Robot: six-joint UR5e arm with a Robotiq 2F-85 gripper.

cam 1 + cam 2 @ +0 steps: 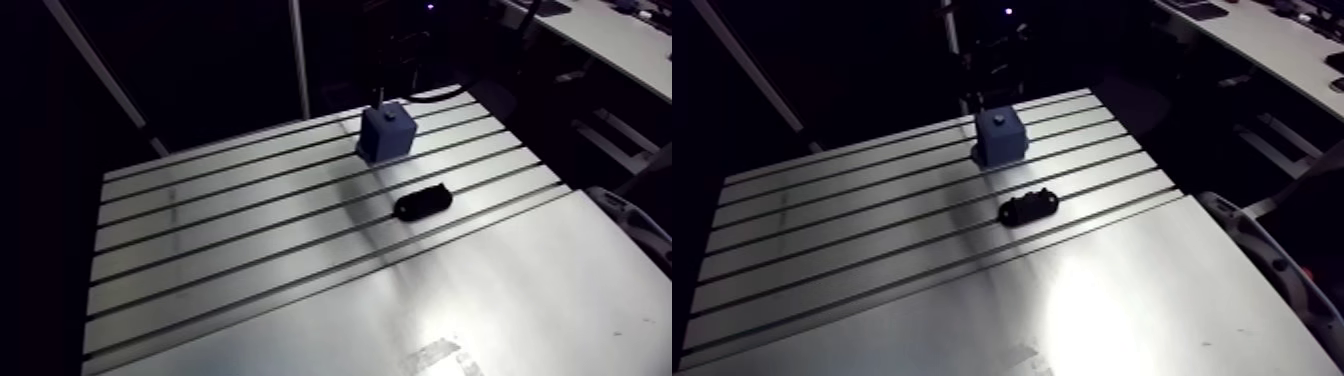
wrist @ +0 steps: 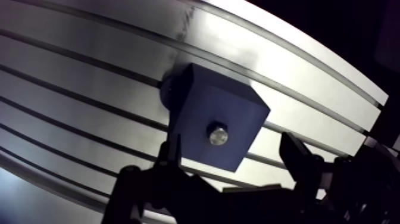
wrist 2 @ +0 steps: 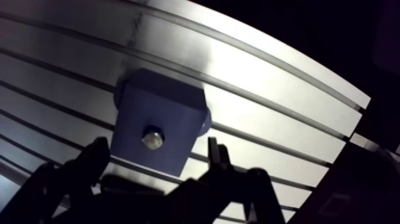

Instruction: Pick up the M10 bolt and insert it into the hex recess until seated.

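Observation:
A blue block [image 2: 217,122] stands on the slotted table [image 1: 250,260] near its far edge. The bolt [image 2: 218,136] sits upright in the middle of the block's top face, and only its silvery hex head shows. In the wrist view my gripper [image 2: 232,149] hangs above the block, open. One dark finger [image 2: 171,156] stands on each side of the bolt head, and neither touches it. In the arm view the block [image 1: 998,138] shows with the bolt head [image 1: 1000,117] as a small spot on top. The gripper above it is lost in the dark.
A black oblong part [image 1: 422,203] lies along the slots a short way in front of the block. The slotted half of the table gives way to a smooth plate [image 1: 520,300] nearer the camera.

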